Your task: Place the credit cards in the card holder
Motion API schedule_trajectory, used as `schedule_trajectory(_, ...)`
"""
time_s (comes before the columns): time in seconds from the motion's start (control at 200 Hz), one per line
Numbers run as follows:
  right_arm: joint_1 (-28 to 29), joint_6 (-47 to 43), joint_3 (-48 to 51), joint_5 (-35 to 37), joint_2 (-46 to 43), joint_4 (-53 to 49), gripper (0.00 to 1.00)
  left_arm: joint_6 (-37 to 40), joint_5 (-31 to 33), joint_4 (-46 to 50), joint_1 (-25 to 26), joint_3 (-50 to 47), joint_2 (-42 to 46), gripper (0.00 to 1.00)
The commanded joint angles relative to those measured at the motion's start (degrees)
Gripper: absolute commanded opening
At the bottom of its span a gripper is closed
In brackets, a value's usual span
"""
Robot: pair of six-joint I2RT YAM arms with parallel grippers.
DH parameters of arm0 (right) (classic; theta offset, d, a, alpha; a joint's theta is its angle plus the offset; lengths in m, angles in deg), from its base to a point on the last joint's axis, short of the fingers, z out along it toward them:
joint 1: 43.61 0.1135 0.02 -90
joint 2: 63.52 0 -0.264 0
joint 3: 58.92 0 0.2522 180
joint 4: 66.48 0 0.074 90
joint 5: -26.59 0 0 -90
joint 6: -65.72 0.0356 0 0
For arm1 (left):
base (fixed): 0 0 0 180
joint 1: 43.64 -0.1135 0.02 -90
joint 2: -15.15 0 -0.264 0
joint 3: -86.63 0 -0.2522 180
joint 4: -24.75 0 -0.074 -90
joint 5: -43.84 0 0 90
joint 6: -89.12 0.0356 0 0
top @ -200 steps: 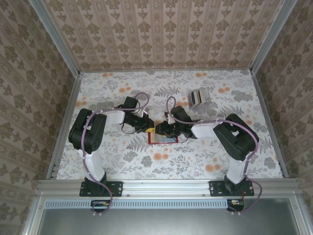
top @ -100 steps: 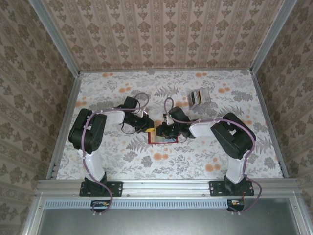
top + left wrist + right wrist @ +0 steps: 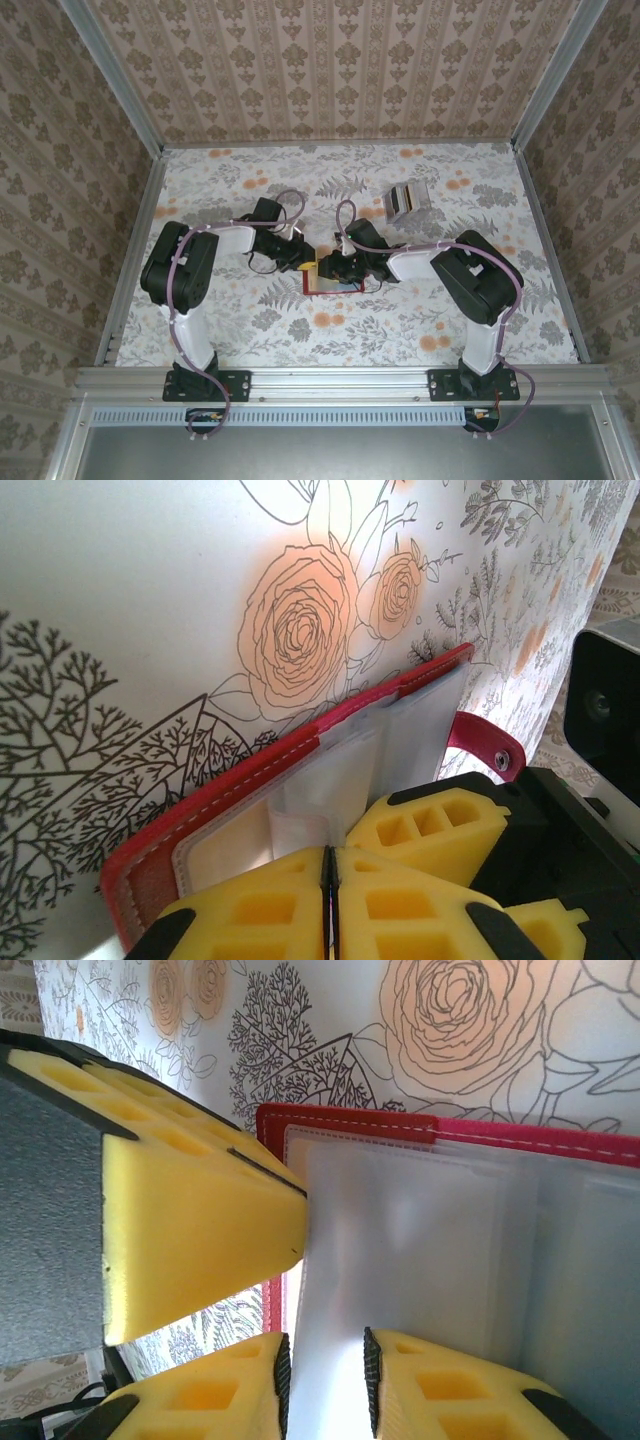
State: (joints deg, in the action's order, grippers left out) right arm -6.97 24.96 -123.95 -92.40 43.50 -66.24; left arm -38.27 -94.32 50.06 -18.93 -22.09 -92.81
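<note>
The left gripper point(image 3: 330, 868) is seen closed, its yellow pads pinched on the edge of a clear sleeve point(image 3: 340, 775) of the card holder point(image 3: 145, 885). The right gripper point(image 3: 325, 1370) is held slightly open, with a sleeve edge lying between its pads. The red card holder is laid open on the floral table point(image 3: 400, 330), between both arms.

We are looking at walls point(image 3: 330, 60) wearing beige damask wallpaper on three sides, closing in a table point(image 3: 220, 180) that is carrying a pale cloth of orange blooms and grey ferns. Silver metal rails point(image 3: 340, 380) are framing its edges, and soft, even light is falling across it.
</note>
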Motion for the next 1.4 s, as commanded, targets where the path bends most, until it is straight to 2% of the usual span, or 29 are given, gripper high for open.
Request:
schedule_trajectory(0.0,0.4,-0.8,0.9,0.0,-1.6,-0.2,0.25,1.9,0.2,2.3,-0.1,1.1,-1.2,0.11)
schedule_trajectory(0.045,0.3,-0.7,0.9,-0.1,-1.5,-0.3,0.21,2.0,0.3,2.5,0.0,1.2,-1.2,0.10)
schedule_trajectory(0.125,0.4,-0.7,0.9,-0.1,-1.5,-0.1,0.21,1.9,0.3,2.6,-0.1,1.1,-1.3,0.10)
schedule_trajectory(0.28,0.4,-0.6,1.7,-0.7,-1.9,1.8,0.31,2.1,0.5,2.9,0.0,1.1,-1.6,0.10)
schedule_trajectory(0.49,0.4,-0.6,1.9,-1.3,-2.1,2.3,0.31,2.0,0.5,3.0,0.0,1.2,-1.7,0.10)
schedule_trajectory(0.665,0.6,-0.6,1.5,-1.8,-1.6,1.7,0.21,1.8,0.5,2.8,0.3,1.1,-2.0,0.09)
schedule_trajectory(0.9,0.6,-1.3,1.9,0.0,-2.9,0.1,0.00,1.8,0.7,2.8,0.4,1.1,-1.8,0.09)
schedule_trajectory(1.25,0.5,-1.1,4.1,3.1,-6.1,0.6,0.00,2.4,1.6,4.4,-0.6,1.3,0.7,0.10)
schedule_trajectory(1.395,0.0,-1.0,5.1,4.4,-8.2,-0.4,0.00,3.2,1.9,6.3,-2.0,1.9,4.3,0.21)
